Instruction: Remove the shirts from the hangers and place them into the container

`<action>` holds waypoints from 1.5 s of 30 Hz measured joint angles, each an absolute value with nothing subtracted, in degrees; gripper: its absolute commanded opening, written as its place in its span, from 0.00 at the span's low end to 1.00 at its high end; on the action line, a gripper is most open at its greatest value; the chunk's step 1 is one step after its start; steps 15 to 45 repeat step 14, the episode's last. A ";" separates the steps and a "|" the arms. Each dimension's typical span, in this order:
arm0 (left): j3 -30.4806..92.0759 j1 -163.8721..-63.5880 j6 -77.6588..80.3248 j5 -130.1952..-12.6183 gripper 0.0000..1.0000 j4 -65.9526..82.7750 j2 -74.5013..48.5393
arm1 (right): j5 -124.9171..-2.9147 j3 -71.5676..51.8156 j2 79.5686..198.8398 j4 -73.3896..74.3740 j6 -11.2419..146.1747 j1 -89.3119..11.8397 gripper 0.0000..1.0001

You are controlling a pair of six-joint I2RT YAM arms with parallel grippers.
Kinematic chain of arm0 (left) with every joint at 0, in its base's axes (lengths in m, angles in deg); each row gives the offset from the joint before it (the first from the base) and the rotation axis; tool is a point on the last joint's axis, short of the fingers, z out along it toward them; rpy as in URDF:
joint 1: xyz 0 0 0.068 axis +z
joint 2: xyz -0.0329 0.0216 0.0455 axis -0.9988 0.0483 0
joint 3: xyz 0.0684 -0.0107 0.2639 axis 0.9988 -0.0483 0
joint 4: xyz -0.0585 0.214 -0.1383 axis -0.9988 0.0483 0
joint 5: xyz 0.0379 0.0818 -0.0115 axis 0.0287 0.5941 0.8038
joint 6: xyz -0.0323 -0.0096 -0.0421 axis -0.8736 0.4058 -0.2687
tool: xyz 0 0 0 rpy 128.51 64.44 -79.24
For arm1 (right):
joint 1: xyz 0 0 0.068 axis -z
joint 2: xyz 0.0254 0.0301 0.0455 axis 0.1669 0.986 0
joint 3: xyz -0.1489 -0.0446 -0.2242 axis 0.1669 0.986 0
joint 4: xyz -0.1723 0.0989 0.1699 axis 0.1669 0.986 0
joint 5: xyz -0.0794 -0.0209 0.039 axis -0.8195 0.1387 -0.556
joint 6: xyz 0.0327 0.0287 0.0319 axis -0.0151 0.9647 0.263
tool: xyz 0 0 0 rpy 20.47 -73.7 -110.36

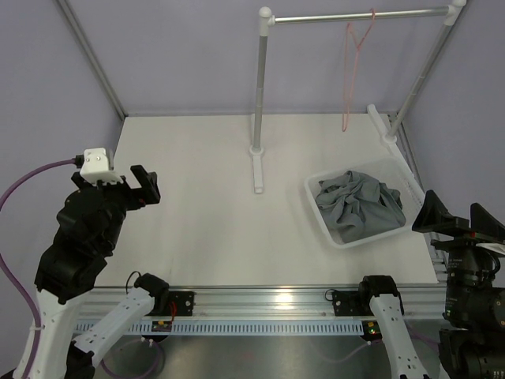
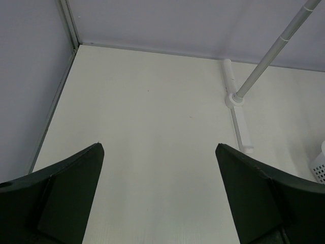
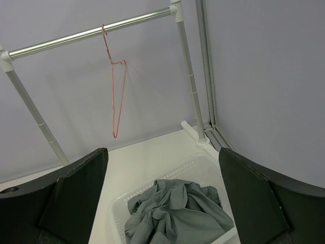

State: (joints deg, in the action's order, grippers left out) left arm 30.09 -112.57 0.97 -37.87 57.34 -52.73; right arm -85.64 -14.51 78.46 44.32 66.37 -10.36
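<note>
Crumpled grey-green cloth shirt (image 1: 359, 205) heaped inside the shallow white mesh plastic basket (image 1: 396, 170), thin pink wire hanger (image 1: 346, 79) hanging bare on the grey metal rail (image 1: 331, 16), left gripper (image 1: 146, 184) and right gripper (image 1: 454, 217) both spread wide, holding nothing

This was a robotics lab test cell, not a home: a bare white table (image 1: 197, 229) stood boxed in by plain lilac panels (image 1: 181, 55), with a thin metal frame post (image 1: 90, 57) rising from its far left corner. Along the table's near edge ran a slotted aluminium beam (image 1: 268, 298) carrying the left arm (image 1: 79, 237), which trailed a purple cable (image 1: 54, 163), and the right arm (image 1: 473, 300). A small grey clothes rail (image 1: 316, 17) stood on the tabletop itself.
</note>
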 measured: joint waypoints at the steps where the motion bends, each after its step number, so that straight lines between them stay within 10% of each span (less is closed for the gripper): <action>1: 30.09 -112.66 0.97 -37.87 0.99 57.34 -52.75 | -85.51 -14.29 78.46 44.32 66.37 -10.36 0.99; 45: 29.72 -113.32 1.03 -37.91 0.99 57.26 -53.38 | -84.53 -13.97 78.26 43.49 66.48 -10.36 1.00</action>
